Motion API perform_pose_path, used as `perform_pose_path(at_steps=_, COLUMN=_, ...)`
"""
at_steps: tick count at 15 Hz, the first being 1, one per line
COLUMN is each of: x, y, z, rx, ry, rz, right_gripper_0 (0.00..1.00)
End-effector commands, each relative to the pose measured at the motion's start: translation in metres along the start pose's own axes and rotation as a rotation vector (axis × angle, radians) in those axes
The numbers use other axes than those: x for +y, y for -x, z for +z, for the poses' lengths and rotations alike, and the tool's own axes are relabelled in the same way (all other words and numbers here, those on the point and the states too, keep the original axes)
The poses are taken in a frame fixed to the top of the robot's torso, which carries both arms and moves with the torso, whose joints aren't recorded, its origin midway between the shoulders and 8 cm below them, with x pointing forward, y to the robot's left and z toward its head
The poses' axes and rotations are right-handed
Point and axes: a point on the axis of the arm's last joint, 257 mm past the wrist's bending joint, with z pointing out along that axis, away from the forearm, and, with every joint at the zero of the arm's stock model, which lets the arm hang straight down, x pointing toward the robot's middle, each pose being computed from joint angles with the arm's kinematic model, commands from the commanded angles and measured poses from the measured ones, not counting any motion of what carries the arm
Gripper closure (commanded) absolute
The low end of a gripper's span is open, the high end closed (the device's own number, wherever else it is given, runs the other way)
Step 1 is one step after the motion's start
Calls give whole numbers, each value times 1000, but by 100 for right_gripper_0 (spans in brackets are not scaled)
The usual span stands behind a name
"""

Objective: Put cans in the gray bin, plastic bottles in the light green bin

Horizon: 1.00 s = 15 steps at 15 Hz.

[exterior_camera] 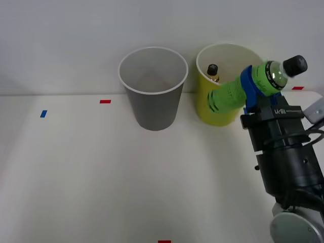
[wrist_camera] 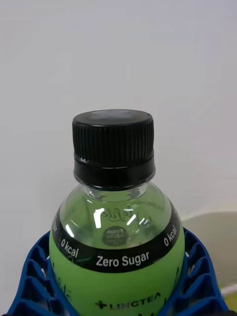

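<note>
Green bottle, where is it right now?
The green bottle is in the right gripper, tilted in front of the light green bin, right of the gray bin.

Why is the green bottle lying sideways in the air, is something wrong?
Nothing is broken or spilled. The green bottle is tilted because the right gripper holds it around the middle, in front of the light green bin. Its black cap is on. Another bottle stands inside that bin, and the gray bin stands upright.

gray bin (exterior_camera: 153, 88) left of light green bin (exterior_camera: 215, 91) — touching, one bottle (exterior_camera: 213, 71) inside
</note>
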Motion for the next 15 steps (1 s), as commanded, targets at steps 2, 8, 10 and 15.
perform_pose_path(at_steps=2, x=-9, y=25, z=40, rx=7, ry=29, rz=9, right_gripper_0=100)
perform_pose_path(at_steps=8, x=-42, y=28, z=85, rx=8, ry=-1, rz=6, right_gripper_0=100)
perform_pose_path(at_steps=10, x=-54, y=28, z=97, rx=3, ry=-15, rz=-5, right_gripper_0=100)
perform_pose_path(at_steps=15, x=-87, y=12, z=133, rx=29, ry=-55, rz=-36, right_gripper_0=100)
